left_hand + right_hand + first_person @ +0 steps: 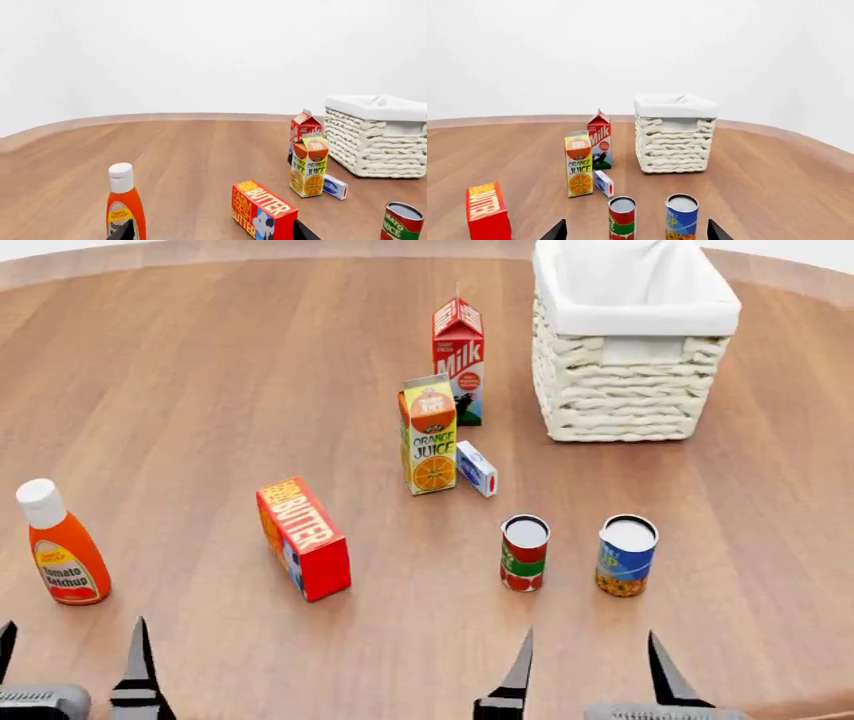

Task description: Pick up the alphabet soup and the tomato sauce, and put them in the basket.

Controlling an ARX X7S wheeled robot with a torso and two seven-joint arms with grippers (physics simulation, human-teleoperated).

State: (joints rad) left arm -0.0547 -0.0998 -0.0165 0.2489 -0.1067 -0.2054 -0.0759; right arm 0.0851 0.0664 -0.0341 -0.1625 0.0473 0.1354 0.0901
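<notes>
Low in the frame's centre-right, the tomato sauce and alphabet soup stand upright on the table, rigid, probably slick tins best pinched mid-label by both grippers' empty, parted jaws.

Left hand, right hand: black pointed fingers, grey bases.

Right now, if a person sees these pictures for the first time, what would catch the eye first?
Probably the big white basket at the far right of the table, much larger than anything else. Next come two small cans standing upright side by side but apart, just ahead of the open right gripper: the tomato sauce and the alphabet soup. The orange ketchup bottle stands alone at the near left.
</notes>
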